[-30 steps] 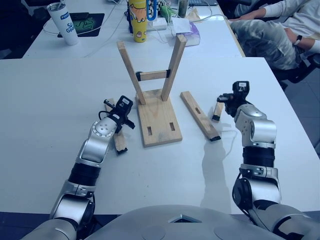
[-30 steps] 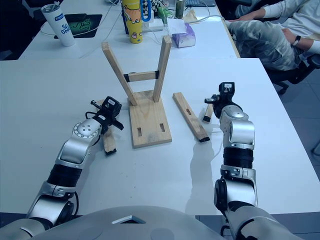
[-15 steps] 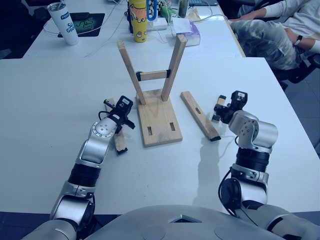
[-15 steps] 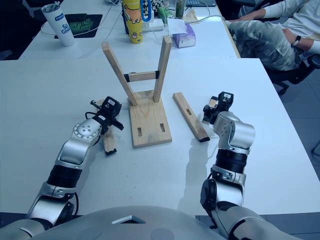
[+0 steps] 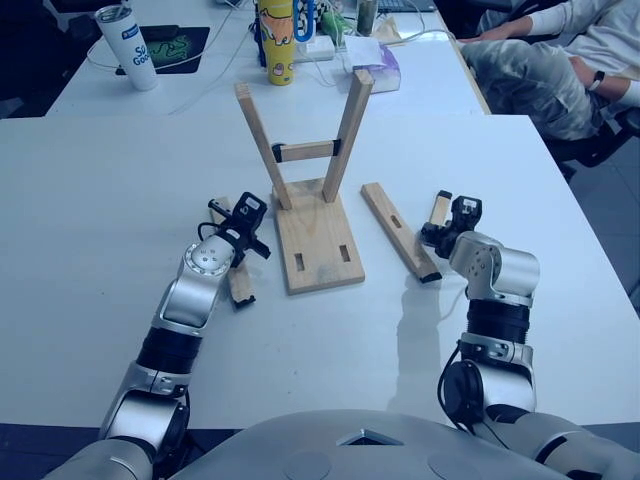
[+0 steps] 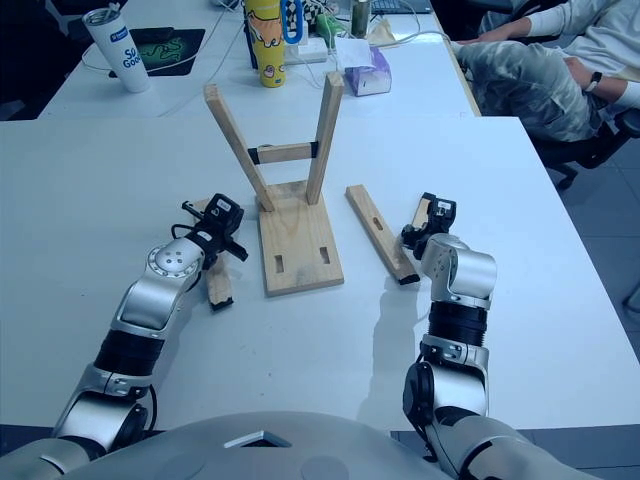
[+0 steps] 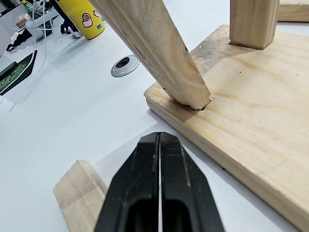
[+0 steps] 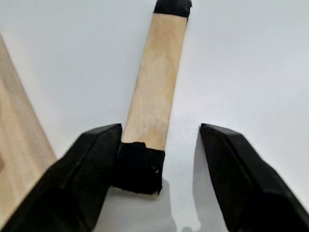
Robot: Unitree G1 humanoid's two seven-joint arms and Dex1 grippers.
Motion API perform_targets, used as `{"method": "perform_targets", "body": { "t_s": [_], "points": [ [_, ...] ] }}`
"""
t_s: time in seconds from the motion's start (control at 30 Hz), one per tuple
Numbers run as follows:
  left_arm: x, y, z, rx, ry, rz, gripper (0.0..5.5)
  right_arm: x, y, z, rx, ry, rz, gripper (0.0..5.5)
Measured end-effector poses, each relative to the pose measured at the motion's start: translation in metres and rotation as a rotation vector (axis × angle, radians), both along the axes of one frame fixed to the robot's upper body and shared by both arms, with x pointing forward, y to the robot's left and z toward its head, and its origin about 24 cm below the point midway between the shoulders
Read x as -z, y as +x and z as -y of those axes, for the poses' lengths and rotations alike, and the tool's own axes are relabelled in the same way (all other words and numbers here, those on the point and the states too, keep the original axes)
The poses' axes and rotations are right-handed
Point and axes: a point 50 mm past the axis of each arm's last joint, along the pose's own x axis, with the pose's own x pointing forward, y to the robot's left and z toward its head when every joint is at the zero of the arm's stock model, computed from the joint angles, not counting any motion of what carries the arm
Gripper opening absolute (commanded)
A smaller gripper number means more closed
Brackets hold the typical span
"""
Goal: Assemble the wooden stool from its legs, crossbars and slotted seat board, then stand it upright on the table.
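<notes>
Straddling the loose crossbar (image 8: pixel 157 87), wide-spread right hand (image 8: pixel 160 133).

A white table (image 5: pixel 90 200) is spanning the frame. The slotted seat board (image 5: pixel 318 240) is lying flat at centre. A loose leg (image 5: pixel 399 231) is lying just right of it, a short crossbar (image 5: pixel 440 205) farther right, and another wooden piece (image 5: pixel 240 285) left of centre.

The gripper (image 8: pixel 160 130) is sitting spread wide around the crossbar's (image 8: pixel 158 77) black-capped end on the white surface (image 8: pixel 256 58).
</notes>
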Motion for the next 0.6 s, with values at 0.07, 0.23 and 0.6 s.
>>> {"method": "perform_targets", "body": {
  "t_s": [0.07, 0.23, 0.6],
  "points": [
    [0.0, 0.0, 0.0, 0.0, 0.004, 0.001, 0.0, 0.0, 0.0, 0.003, 0.017, 0.007, 0.0, 2.18],
    [0.0, 0.0, 0.001, 0.004, 0.01, 0.001, 0.0, 0.0, 0.001, 0.008, 0.021, -0.01, -0.014, 1.34],
    [-0.001, 0.001, 0.0, -0.004, -0.011, 0.003, 0.0, -0.036, 0.028, 0.019, -0.055, -0.178, 0.328, 1.32]
  ]
}}
